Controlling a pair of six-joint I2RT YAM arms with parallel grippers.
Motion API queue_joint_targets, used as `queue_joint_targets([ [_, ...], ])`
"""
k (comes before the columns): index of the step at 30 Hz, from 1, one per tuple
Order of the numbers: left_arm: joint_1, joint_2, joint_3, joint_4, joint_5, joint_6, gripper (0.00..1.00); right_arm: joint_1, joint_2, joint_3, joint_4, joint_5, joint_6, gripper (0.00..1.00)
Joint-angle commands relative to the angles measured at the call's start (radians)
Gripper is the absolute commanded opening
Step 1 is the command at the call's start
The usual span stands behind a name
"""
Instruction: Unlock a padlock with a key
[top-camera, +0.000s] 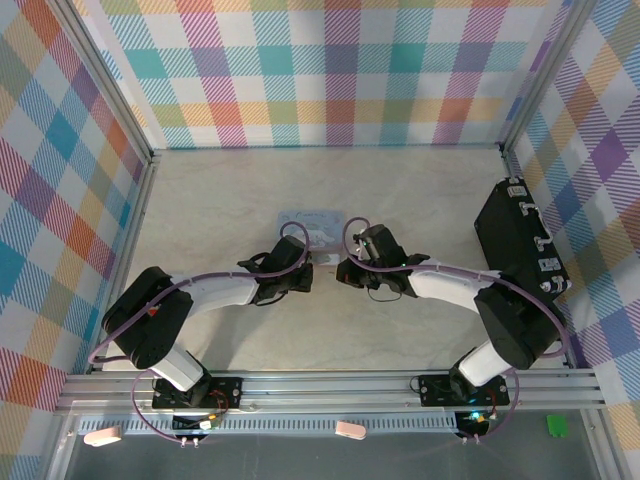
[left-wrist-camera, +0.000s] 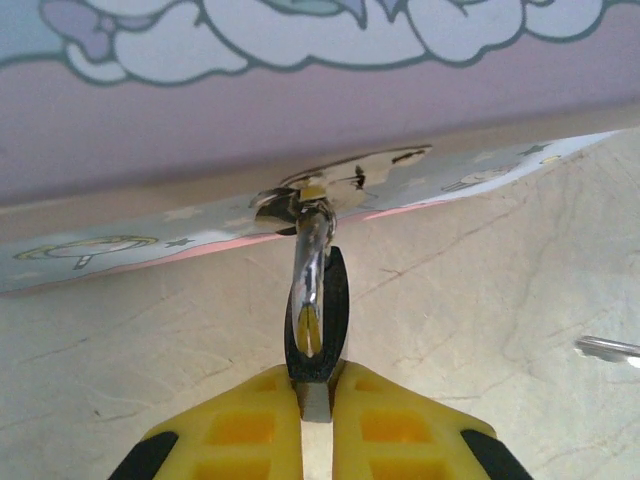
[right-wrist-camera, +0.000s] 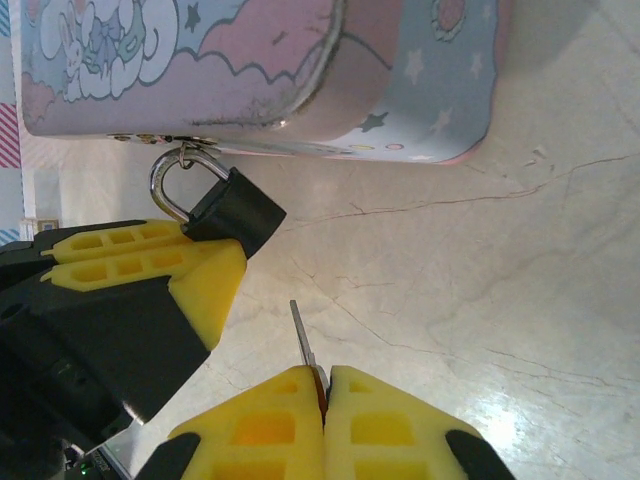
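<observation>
Pinching the key (right-wrist-camera: 303, 348) in its closed yellow jaws, our right tool (right-wrist-camera: 325, 392) holds the blade near the padlock (right-wrist-camera: 228, 212) but not touching it. We clamp that black padlock body in our left tool (left-wrist-camera: 317, 395). The padlock hangs from the front edge of the cartoon-print tin (right-wrist-camera: 300, 80), which sits beyond on the marbled surface (right-wrist-camera: 480, 280).

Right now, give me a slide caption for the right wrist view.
Right gripper pinches the key, short of the padlock held by the left gripper at the tin.
</observation>
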Motion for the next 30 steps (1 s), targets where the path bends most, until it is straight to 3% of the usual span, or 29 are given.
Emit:
queue_joint_targets([
  [1, -0.006, -0.013, 0.044, -0.025, 0.037, -0.01, 0.11, 0.007, 0.028, 0.034, 0.046, -0.016, -0.002, 0.0],
  [11, -0.007, -0.017, 0.059, -0.072, 0.108, -0.017, 0.11, -0.027, 0.089, 0.096, -0.011, 0.053, -0.097, 0.0],
  [21, -0.007, 0.028, 0.09, -0.026, 0.211, -0.077, 0.08, -0.098, 0.17, 0.136, 0.025, -0.003, -0.106, 0.0],
  [30, -0.005, 0.062, 0.126, -0.003, 0.223, -0.19, 0.05, -0.114, 0.168, 0.142, 0.032, -0.042, -0.096, 0.0],
])
